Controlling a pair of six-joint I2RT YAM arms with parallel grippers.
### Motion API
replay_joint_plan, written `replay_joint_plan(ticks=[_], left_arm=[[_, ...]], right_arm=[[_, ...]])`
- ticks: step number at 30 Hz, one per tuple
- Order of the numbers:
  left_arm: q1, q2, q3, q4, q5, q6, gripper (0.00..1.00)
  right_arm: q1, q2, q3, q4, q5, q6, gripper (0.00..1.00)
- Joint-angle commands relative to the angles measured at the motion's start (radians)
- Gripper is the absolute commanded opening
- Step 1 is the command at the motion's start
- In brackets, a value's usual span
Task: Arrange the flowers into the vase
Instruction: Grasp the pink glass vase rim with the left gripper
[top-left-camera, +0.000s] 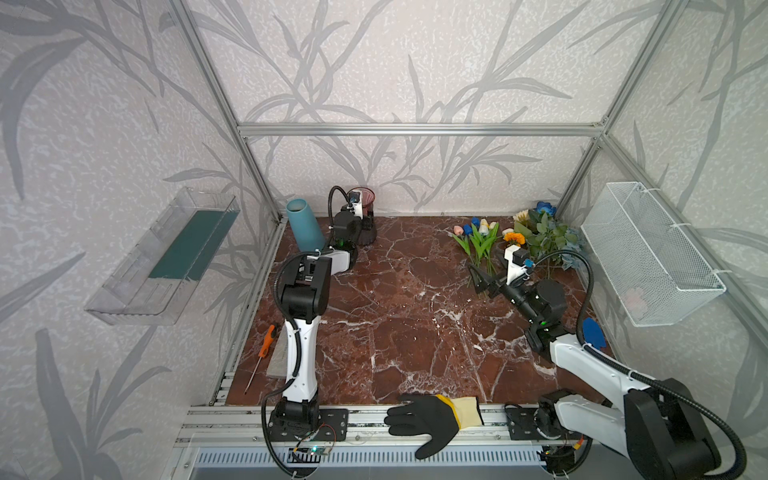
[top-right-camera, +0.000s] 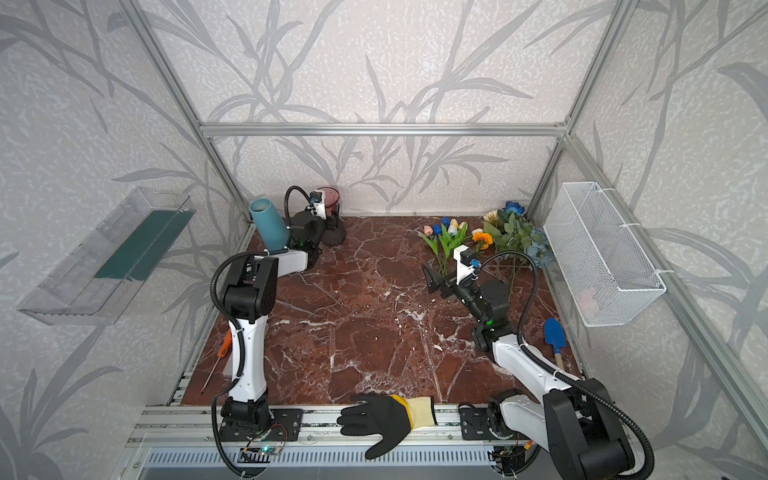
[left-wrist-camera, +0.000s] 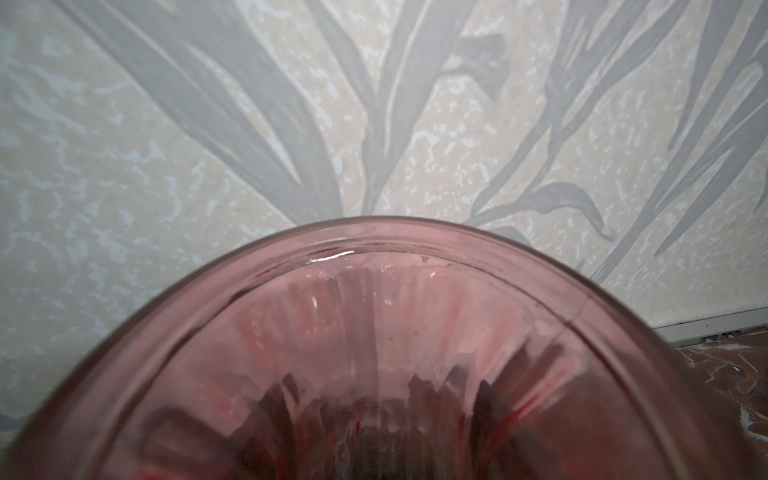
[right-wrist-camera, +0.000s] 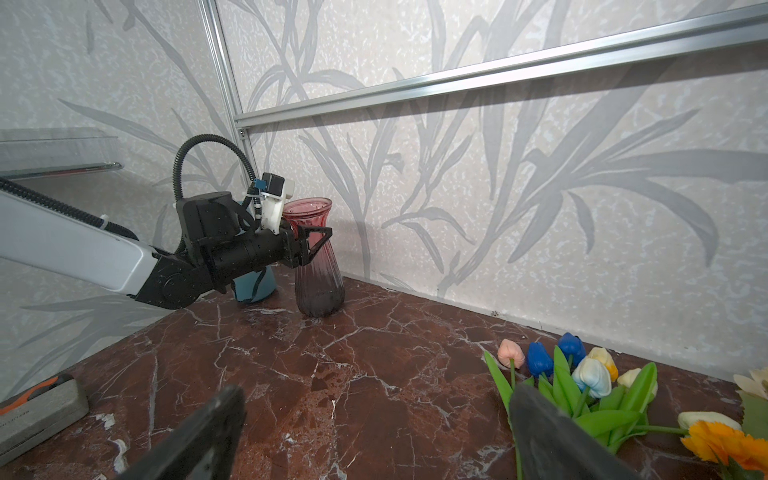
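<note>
Pink glass vase: stands upright at the back of the counter, close to the rear wall and just beside a teal cup.
Left tool: mine is clamped on the vase's narrow neck, with one finger across the front of the glass (the other is hidden behind it).
Left wrist view: the vase rim fills the lower half, seen from just above.
Right tool: my jaws are spread wide with nothing between them, low by the stem ends of the tulips.
Flowers: all lie on the counter in the back right corner, well apart from the vase.
Tulips: pink, blue, white and yellow heads point toward the rear wall, and the green stems run toward my right tool.
Marigold: orange, just beside the tulips on the right.
Deep-blue rose: nearest the corner, next to a cream daisy.
Dusty-blue bunch: at the right edge, under the wire basket.
Glove: black and cream, lying on the front rail.
Screwdriver: orange handle, at the left edge of the counter.
</note>
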Motion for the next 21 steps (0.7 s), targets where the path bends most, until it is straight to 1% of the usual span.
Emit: replay_joint_plan(ticks=[1,7,11,13,16,21], left_arm=[[0.001,-0.004,-0.005,0.057,0.018,0.008,0.58],[-0.001,-0.023,-0.054,0.099,0.022,-0.006,0.44],[-0.008,-0.04,-0.085,0.105,0.035,-0.012,0.41],[-0.014,-0.05,-0.111,0.133,0.043,0.0,0.4],[-0.034,-0.082,-0.148,0.128,0.038,0.032,0.35],[-0.074,-0.156,-0.235,0.15,0.097,0.03,0.34]], right_arm=[[0.003,-0.028,-0.012,0.048,-0.006,0.035,1.0],[0.003,-0.038,-0.033,0.039,0.025,0.027,0.98],[0.003,-0.019,-0.038,0.071,0.028,0.037,0.98],[0.003,-0.007,-0.018,0.057,0.003,0.045,0.98],[0.003,-0.001,0.007,0.022,-0.037,0.054,0.98],[0.003,-0.01,0.01,0.013,-0.044,0.048,0.98]])
